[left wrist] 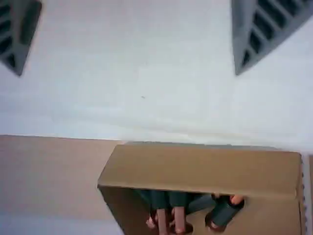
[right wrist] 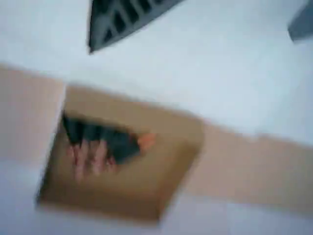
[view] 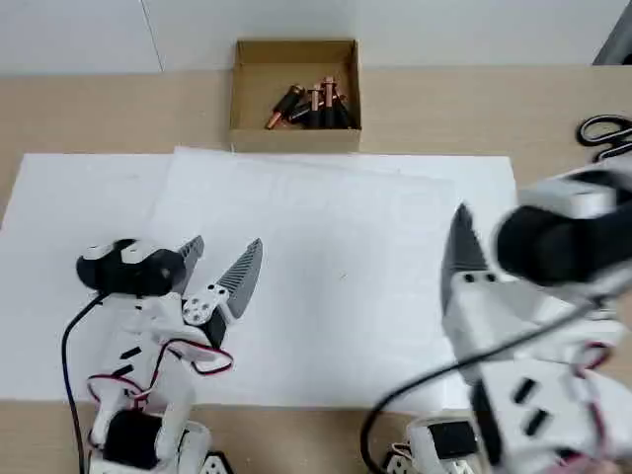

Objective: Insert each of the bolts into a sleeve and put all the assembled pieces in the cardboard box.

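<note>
The cardboard box [view: 294,138] stands at the far middle of the table. Several assembled pieces [view: 314,105], black sleeves with copper bolts, lie in a heap inside it. My left gripper [view: 227,245] hovers open over the white paper near the front left, holding nothing. From its wrist, the left gripper [left wrist: 132,54] faces the box [left wrist: 200,169] and the pieces [left wrist: 183,208]. At the right my other arm is raised, one dark finger [view: 460,245] pointing toward the box. The right gripper [right wrist: 193,39] is open and empty, with the box [right wrist: 137,191] and pieces [right wrist: 105,142] beyond it.
White paper sheets [view: 346,286] cover most of the wooden table [view: 99,109]. Black-handled scissors [view: 604,132] lie at the far right edge. The right arm's white body and cables fill the front right corner.
</note>
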Action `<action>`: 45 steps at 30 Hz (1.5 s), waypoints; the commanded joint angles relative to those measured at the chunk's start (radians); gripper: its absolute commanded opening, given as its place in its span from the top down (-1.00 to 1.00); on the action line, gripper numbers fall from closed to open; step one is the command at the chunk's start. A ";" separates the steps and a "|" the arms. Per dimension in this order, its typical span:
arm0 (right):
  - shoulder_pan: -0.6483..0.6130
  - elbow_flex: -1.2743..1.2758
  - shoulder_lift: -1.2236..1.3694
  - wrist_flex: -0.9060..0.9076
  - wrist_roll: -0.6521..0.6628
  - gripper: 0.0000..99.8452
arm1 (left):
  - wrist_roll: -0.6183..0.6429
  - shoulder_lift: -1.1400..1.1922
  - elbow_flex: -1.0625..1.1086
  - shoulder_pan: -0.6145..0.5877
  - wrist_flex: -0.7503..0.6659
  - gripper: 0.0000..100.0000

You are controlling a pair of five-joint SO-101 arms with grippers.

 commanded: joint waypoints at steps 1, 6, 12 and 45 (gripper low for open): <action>0.067 0.580 -0.243 -0.283 -0.008 0.43 | -0.009 -0.005 0.090 -0.005 -0.112 0.48; 0.140 1.086 -0.529 -0.598 -0.005 0.43 | -0.009 -0.002 0.193 -0.005 -0.206 0.48; 0.143 1.412 -0.733 -0.650 -0.005 0.43 | -0.009 0.000 0.191 -0.005 -0.203 0.48; 0.139 1.626 -0.714 -0.593 -0.006 0.43 | -0.008 -0.005 0.189 -0.005 0.114 0.48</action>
